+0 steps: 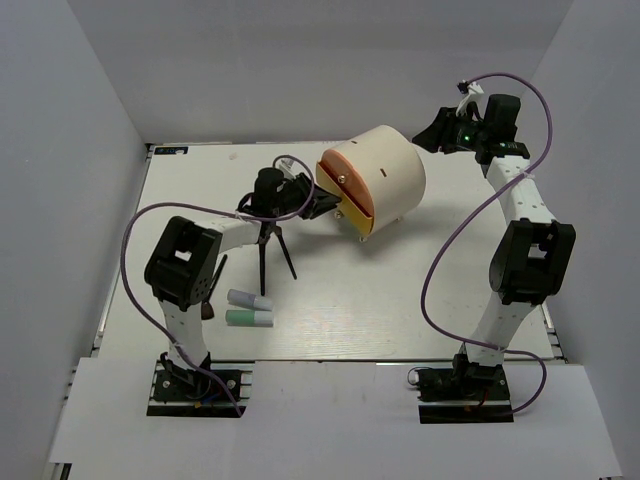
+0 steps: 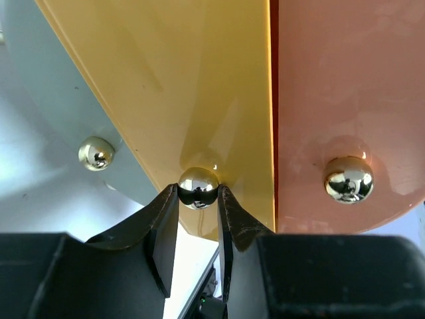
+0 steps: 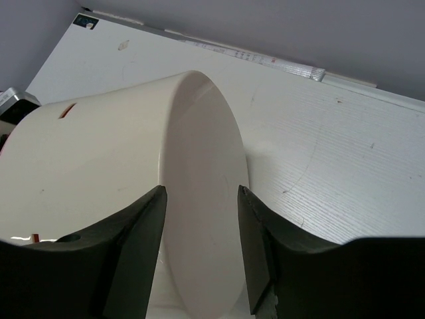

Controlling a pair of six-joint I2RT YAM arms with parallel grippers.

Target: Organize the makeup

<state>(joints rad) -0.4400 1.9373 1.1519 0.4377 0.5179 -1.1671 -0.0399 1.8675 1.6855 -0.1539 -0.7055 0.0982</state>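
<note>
The lavender tube (image 1: pixel 248 299) and the mint green tube (image 1: pixel 249 318) lie side by side on the table left of centre. Thin black-handled brushes (image 1: pixel 264 258) lie just behind them, and another brush (image 1: pixel 213 285) lies partly under the left arm. My left gripper (image 1: pixel 318 205) is shut on a gold knob (image 2: pixel 198 187) of the yellow drawer front (image 2: pixel 199 86) on the cream drum (image 1: pixel 385 175). My right gripper (image 3: pixel 201 199) is open, its fingers in the air near the drum's back rim (image 3: pixel 199 133). The lipstick tube and the gold-black case are out of view.
The drum lies on its side at the table's centre back, its orange face (image 1: pixel 345 180) toward the left arm. A pink panel (image 2: pixel 345 100) with its own gold knob (image 2: pixel 348 179) sits beside the yellow drawer. Grey walls enclose the table on three sides.
</note>
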